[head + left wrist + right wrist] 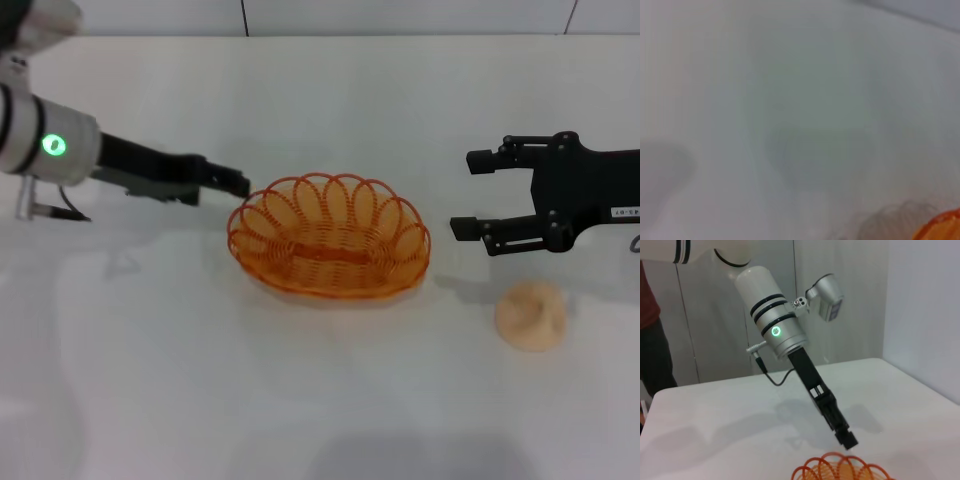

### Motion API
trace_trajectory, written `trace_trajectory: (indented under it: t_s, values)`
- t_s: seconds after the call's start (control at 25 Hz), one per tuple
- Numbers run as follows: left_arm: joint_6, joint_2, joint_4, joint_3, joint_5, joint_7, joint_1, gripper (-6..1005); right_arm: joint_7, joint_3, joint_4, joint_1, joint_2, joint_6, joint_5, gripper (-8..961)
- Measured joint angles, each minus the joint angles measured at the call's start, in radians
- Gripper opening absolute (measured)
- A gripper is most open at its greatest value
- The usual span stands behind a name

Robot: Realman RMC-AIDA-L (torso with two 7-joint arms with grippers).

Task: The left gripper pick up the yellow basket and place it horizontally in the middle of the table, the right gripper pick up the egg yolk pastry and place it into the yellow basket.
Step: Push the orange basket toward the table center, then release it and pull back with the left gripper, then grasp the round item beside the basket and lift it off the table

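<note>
**Basket set mid-table, pastry pick not started**

Yellow basket (329, 238) sits flat near the middle of the table (200, 400), long axis across the view, empty. Looks light and fairly stiff, but the open wire loops could flex or snag a fingertip; the looped rim is the obvious hold.

Egg yolk pastry (531, 314) lies on the table just right of the basket, apart from it. Likely soft and crumbly, so my call: light squeeze across the dome's sides, low down.

Right gripper (470, 195) hangs above and behind the pastry, fingers spread wide, holding nothing.

Left gripper (238, 186) sits just off the basket's left rim, near it; contact unclear. Its fingers are apart.
</note>
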Motion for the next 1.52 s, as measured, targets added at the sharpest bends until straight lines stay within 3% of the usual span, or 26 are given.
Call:
trace_trajectory:
  t_s: [0.16,0.36,0.68,0.84,1.2,1.52]
  values:
    - [-0.005,0.016,0.072,-0.006,-0.051,0.041,0.035,827,0.0,0.002,0.0,-0.003,0.0,0.0,0.014,799]
    - [-0.02,0.046,0.092,-0.013,-0.213,0.133,0.073,888,0.005,0.008,0.001,-0.008,0.0,0.008,0.015,800]
    - [0.042,0.05,0.194,-0.035,-0.522,0.391,0.182,888,0.044,0.009,0.001,-0.012,-0.002,0.024,0.015,798]
    - [0.171,0.075,0.198,-0.035,-0.611,0.505,0.203,888,0.084,0.009,0.001,-0.007,-0.003,0.031,0.01,793]
    - [0.522,0.115,0.204,-0.018,-0.558,0.61,0.174,888,0.215,0.009,-0.034,0.014,-0.014,0.054,-0.059,772]
    - [0.591,0.119,0.209,0.018,-0.441,0.628,0.168,888,0.407,0.006,-0.132,0.03,-0.005,0.049,-0.252,754]
